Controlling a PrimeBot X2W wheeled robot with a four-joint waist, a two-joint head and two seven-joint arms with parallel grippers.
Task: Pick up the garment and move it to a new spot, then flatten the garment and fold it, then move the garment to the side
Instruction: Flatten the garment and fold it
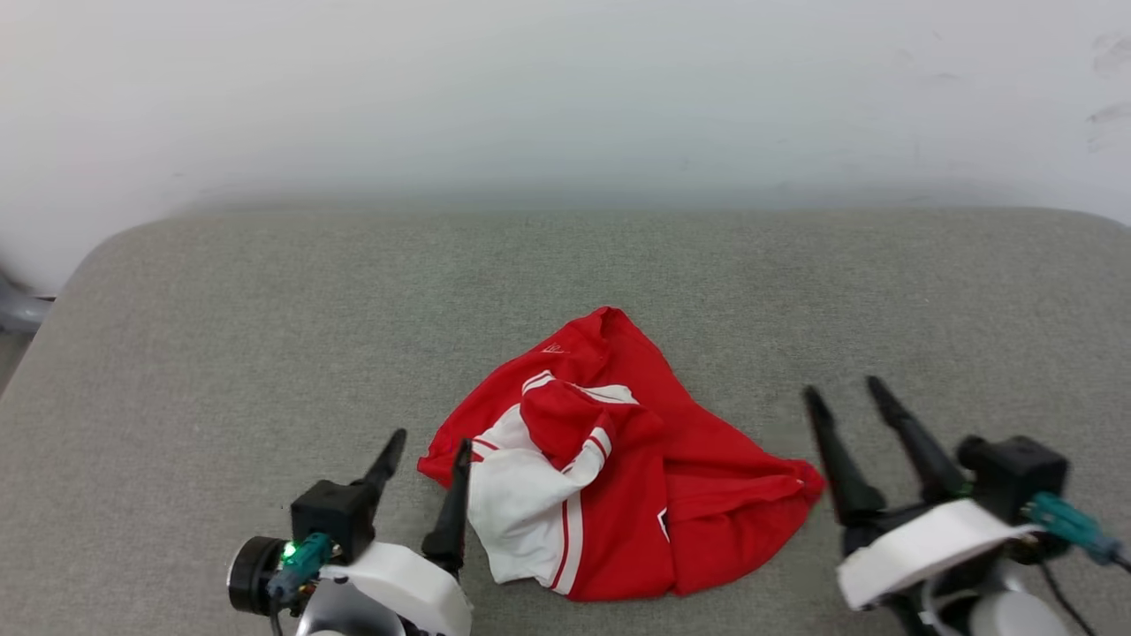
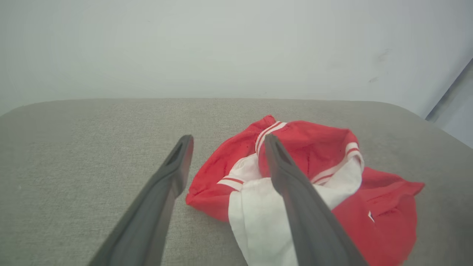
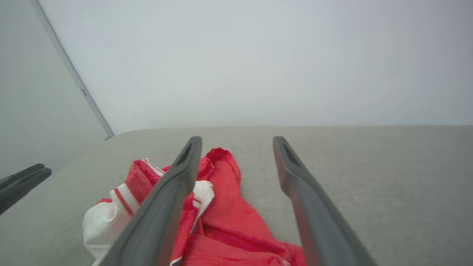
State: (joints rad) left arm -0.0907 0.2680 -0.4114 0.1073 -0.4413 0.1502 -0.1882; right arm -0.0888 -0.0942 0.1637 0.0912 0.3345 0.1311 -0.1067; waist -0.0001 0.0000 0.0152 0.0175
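The grey fabric-covered bench (image 1: 221, 353) spans the whole head view, its far edge against a pale wall and its rounded far-left corner visible.

The garment (image 1: 636, 495) lies crumpled in a loose heap near the middle of the bench's near edge. Red cloth peaks toward the far edge, and a white sleeve end with striped trim is bunched on its left side. The broad base, which I take as the long axis, runs roughly parallel to the near edge, from a red corner on the left to a red corner on the right. It is neither flat nor folded, so I judge that spreading it out is the work at hand.

The left end effector (image 1: 431, 439) is released, fingers spread and holding nothing. Its inner finger sits at the garment's left corner beside the white sleeve, overlapping the cloth in the head view. Whether it touches I cannot tell. From it, the heap lies ahead and toward the bench's middle.

The right end effector (image 1: 840, 386) is likewise released and empty. Its inner finger is just beside the garment's right corner, and the heap lies inward and a little nearer the near edge than its fingertips.

The two end effectors flank the long axis, one at each end. The left looks marginally closer to cloth it could pinch, and each corner is within reach of its own side.
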